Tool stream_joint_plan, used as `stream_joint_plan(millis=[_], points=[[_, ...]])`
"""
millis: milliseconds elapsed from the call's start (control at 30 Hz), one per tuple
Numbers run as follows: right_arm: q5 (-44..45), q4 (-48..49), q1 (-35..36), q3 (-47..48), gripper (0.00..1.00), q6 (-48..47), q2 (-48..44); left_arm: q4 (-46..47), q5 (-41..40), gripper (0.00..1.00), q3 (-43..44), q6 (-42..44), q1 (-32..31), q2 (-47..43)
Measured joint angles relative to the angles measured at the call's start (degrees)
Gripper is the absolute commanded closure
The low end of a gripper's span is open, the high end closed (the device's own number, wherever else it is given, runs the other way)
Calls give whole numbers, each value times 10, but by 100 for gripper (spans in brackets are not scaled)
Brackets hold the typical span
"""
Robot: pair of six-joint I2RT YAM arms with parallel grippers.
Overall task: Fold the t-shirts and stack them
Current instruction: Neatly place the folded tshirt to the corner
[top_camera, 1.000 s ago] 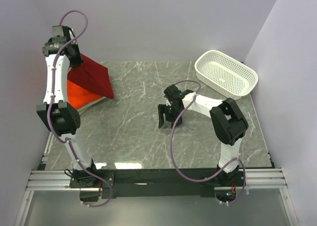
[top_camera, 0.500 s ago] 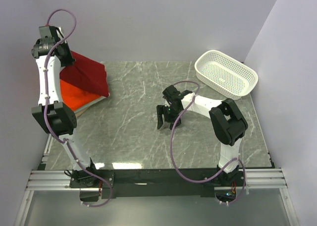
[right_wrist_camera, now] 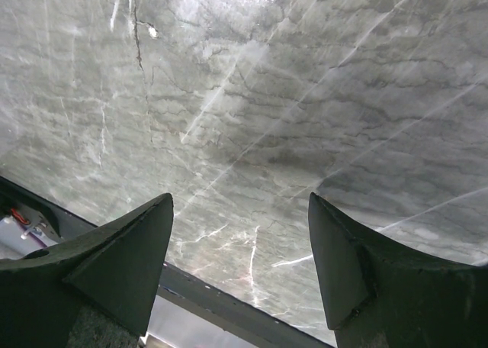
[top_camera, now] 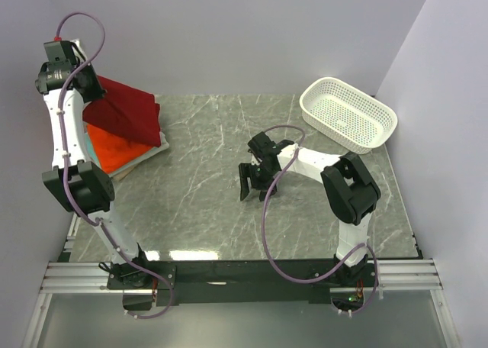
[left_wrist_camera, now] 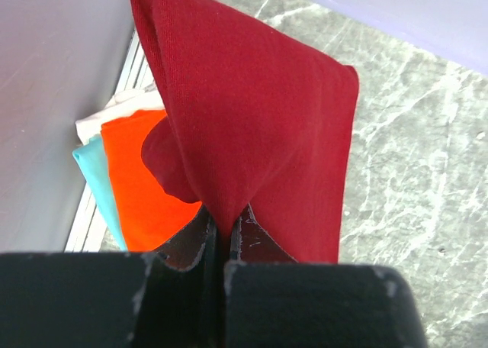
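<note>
A dark crimson t-shirt hangs folded from my left gripper, which is shut on its edge high at the far left. Its lower part drapes over a stack by the left wall. There a bright orange t-shirt lies on a teal one, with a pale folded one at the bottom. My right gripper hangs open over the bare marble mid-table, nothing between its fingers.
A white perforated basket stands at the back right corner. The grey marble tabletop runs to a metal rail at the near edge. The left wall stands close beside the stack.
My left gripper has risen and swung left toward the wall, dragging the crimson t-shirt over the stack. The right arm has barely moved.
</note>
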Motion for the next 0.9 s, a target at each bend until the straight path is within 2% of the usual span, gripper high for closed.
stream_joint_plan(millis=[500, 900], points=[[0, 0, 9, 3, 22, 2, 0, 18, 33, 100, -7, -18, 17, -12], [0, 0, 10, 4, 22, 2, 0, 111, 15, 100, -226, -31, 68, -77]])
